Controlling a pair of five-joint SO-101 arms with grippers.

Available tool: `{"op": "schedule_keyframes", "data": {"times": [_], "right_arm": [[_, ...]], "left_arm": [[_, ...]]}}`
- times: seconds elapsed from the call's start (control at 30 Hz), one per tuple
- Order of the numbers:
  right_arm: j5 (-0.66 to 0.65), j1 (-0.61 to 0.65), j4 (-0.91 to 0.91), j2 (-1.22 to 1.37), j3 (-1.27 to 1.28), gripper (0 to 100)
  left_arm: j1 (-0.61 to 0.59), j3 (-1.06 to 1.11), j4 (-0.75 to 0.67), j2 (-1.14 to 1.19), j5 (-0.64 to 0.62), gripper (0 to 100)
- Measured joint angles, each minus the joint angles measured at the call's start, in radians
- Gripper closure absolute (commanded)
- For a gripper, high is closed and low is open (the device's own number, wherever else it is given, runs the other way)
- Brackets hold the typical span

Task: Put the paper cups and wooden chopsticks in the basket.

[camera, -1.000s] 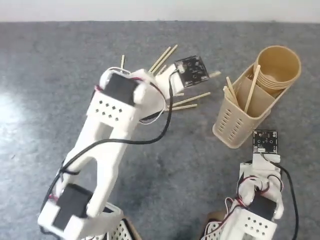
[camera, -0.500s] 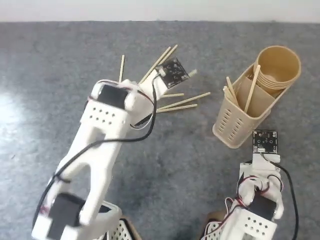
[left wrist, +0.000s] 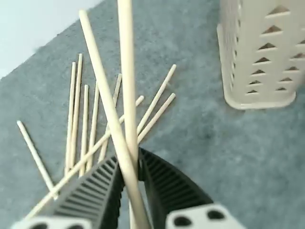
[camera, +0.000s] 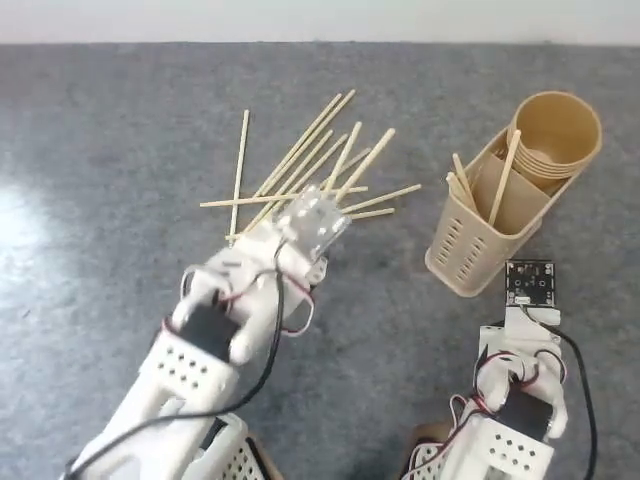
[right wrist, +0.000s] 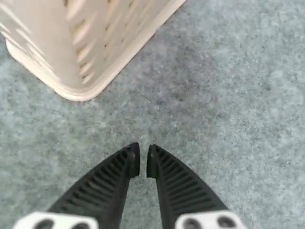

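Observation:
Several wooden chopsticks [camera: 285, 170] lie fanned on the grey table, left of the basket. My left gripper [camera: 312, 218] sits at the near edge of that pile, shut on two chopsticks [left wrist: 125, 86] that cross between its fingers and jut out past them toward the pile. The tan slotted basket [camera: 462, 250] stands at the right, also seen as a perforated wall [left wrist: 259, 57]. Stacked paper cups [camera: 556, 135] sit in its far compartment, and chopsticks [camera: 503, 178] lean in the near one. My right gripper [right wrist: 143, 160] is nearly shut, holding nothing, just above the table near the basket's corner [right wrist: 90, 43].
The right arm [camera: 520, 380] rests at the near right, just in front of the basket. A pale wall edge runs along the far side of the table. Open grey surface lies between the pile and the basket.
The left arm has pulled back from over the pile toward the near side, uncovering the fanned chopsticks, and now holds two of them. The right arm has stayed still.

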State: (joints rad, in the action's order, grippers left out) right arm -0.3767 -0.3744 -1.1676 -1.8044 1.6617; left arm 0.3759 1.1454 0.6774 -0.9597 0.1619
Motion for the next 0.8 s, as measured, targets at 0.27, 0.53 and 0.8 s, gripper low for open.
{"op": "schedule_keyframes", "data": {"times": [0.27, 0.53, 0.8], "right_arm": [[0.0, 0.0, 0.018, 0.0, 0.002, 95.5], [0.0, 0.0, 0.029, 0.0, 0.003, 95.6], [0.0, 0.0, 0.031, 0.0, 0.003, 95.6]], "left_arm": [[-0.012, 0.204, -0.149, -0.255, -0.201, 99], [0.006, 0.213, -0.152, -0.436, -0.192, 99], [0.083, 0.135, -0.172, -0.445, -0.135, 99]]}}
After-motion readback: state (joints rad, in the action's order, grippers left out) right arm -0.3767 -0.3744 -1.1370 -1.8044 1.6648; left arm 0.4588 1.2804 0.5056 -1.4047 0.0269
